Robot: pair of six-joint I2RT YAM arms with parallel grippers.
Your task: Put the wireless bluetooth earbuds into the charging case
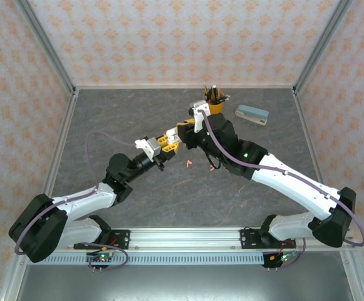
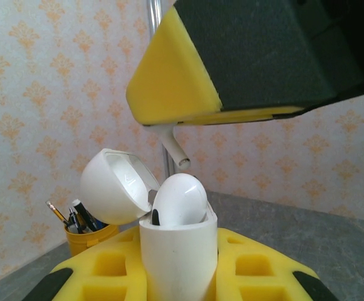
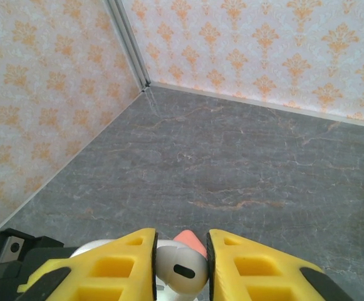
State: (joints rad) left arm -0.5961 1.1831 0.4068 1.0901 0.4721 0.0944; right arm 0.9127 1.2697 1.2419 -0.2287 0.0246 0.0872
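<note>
My left gripper (image 2: 178, 266) is shut on a white charging case (image 2: 178, 251), held upright with its lid (image 2: 116, 194) swung open to the left. One white earbud (image 2: 180, 199) sits in the case. Just above it hangs my right gripper (image 3: 182, 244), shut on a second white earbud (image 3: 182, 271), whose stem (image 2: 178, 153) pokes down from under the right gripper's yellow finger (image 2: 175, 81). The two grippers meet over the table's middle, left gripper (image 1: 165, 143) and right gripper (image 1: 183, 133). Two small salmon-pink objects (image 1: 187, 163) lie on the table beside them.
A yellow pen cup (image 1: 214, 103) stands at the back, also seen behind the case (image 2: 88, 235). A teal-and-cream block (image 1: 252, 114) lies at the back right. Patterned walls enclose the grey table (image 1: 119, 119) on three sides.
</note>
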